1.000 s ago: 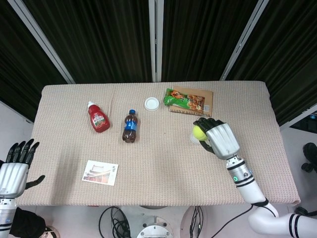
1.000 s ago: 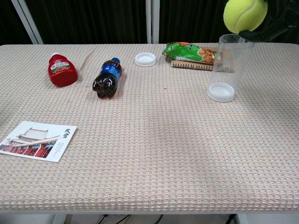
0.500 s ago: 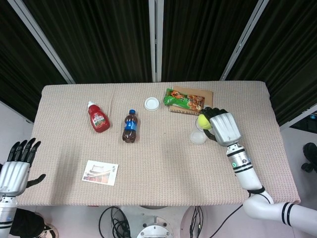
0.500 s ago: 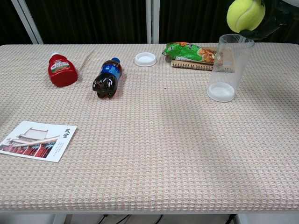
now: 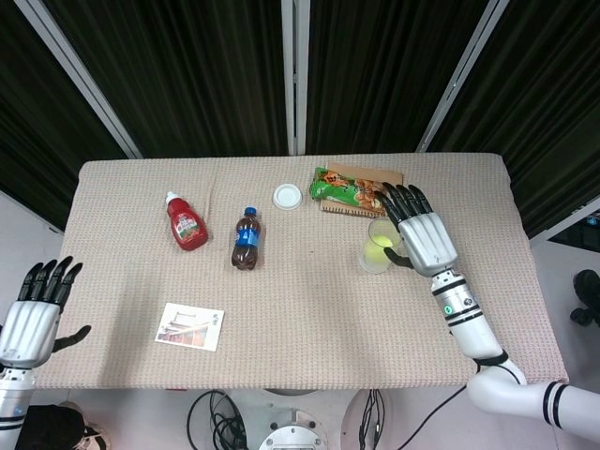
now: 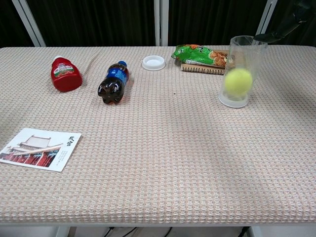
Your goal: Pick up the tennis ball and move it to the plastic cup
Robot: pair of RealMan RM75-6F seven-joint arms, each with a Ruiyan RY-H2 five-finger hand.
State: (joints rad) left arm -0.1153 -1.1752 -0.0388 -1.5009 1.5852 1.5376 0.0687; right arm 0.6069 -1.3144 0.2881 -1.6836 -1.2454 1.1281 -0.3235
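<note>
Black curtains point(image 5: 187, 66) behind table point(image 5: 309, 309)

The right hand point(image 5: 420, 236) hovers over the surface on an arm reaching in from the lower right, back of the hand upward, dark fingers point(image 5: 401, 200) spread and extended, holding nothing. The left hand point(image 5: 33, 314) hangs off the lower-left corner, fingers apart and pointing up, empty.

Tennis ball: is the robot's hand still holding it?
No, the tennis ball sits inside the plastic cup, and the right hand has its fingers spread.
</note>
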